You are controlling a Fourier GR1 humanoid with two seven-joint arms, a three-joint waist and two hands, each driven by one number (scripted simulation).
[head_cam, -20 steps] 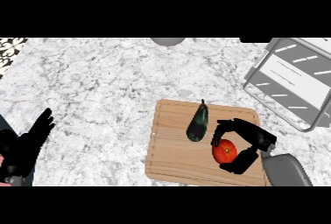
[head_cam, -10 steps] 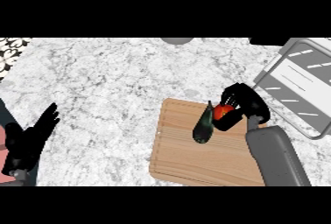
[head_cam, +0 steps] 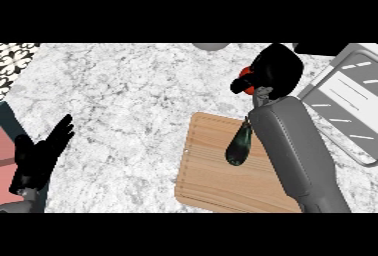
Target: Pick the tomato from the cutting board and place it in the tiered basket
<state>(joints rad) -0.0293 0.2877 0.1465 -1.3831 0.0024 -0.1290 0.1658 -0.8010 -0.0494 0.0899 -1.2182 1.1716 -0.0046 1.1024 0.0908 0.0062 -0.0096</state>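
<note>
My right hand [head_cam: 275, 69] is raised over the counter beyond the far edge of the wooden cutting board [head_cam: 214, 175], curled round the red tomato [head_cam: 246, 73], of which only a sliver shows at the hand's left side. The grey tiered basket [head_cam: 347, 95] stands just right of that hand, at the right edge. My right forearm crosses the board's right part. My left hand [head_cam: 40, 155] rests open at the lower left, fingers up.
A dark green eggplant [head_cam: 240, 142] lies on the cutting board, close against my right forearm. A grey round object [head_cam: 212, 46] shows at the top edge. A patterned surface [head_cam: 15, 62] fills the top left corner.
My right hand has lifted the tomato off the cutting board and carried it away from me and towards the tiered basket. The eggplant stays on the board. The left hand keeps its rest.
</note>
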